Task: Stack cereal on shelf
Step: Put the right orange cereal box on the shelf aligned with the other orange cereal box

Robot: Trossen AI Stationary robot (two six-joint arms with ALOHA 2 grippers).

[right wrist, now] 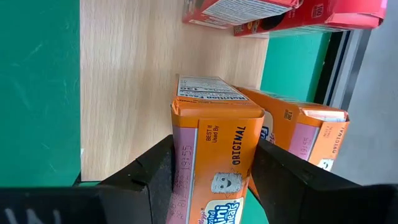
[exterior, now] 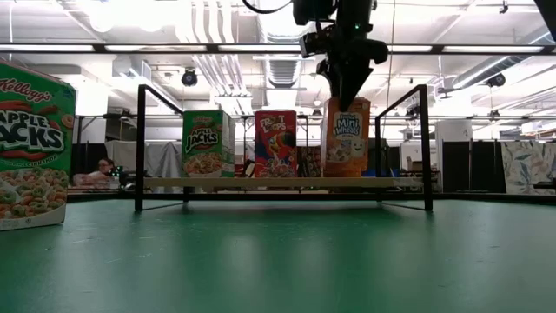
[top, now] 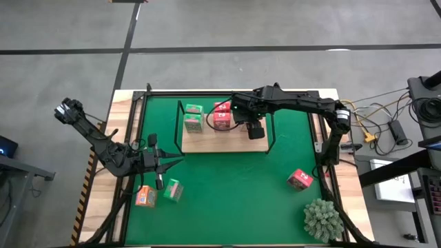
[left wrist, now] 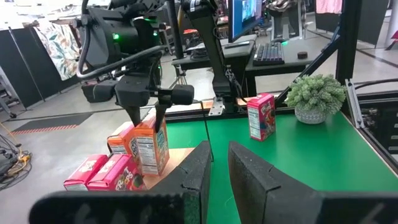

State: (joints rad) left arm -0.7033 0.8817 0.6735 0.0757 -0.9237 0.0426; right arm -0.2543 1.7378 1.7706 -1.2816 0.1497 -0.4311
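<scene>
Orange cardboard was what your right gripper [right wrist: 211,180] pinched: an orange Mini-Wheats box [right wrist: 214,152] held upright by its top, low over the light-wood shelf [top: 224,141] and just beside a second orange box [right wrist: 298,140] already standing there. To my eye the bottom edge looked at or near the board, though you could not tell contact for certain. The risk lay in the release: if the box was tilted or not fully seated, it could topple into its orange neighbour and on toward the red Froot Loops box [exterior: 275,143] and green Apple Jacks box [exterior: 207,143] (a domino row). Your left gripper [top: 162,165] waited over the green mat [top: 234,186], fingers slightly spread and empty, near an orange box [top: 145,197] and a green box [top: 173,190] still to be shelved; a red box [top: 300,180] lay well apart near the plant [top: 322,219].
</scene>
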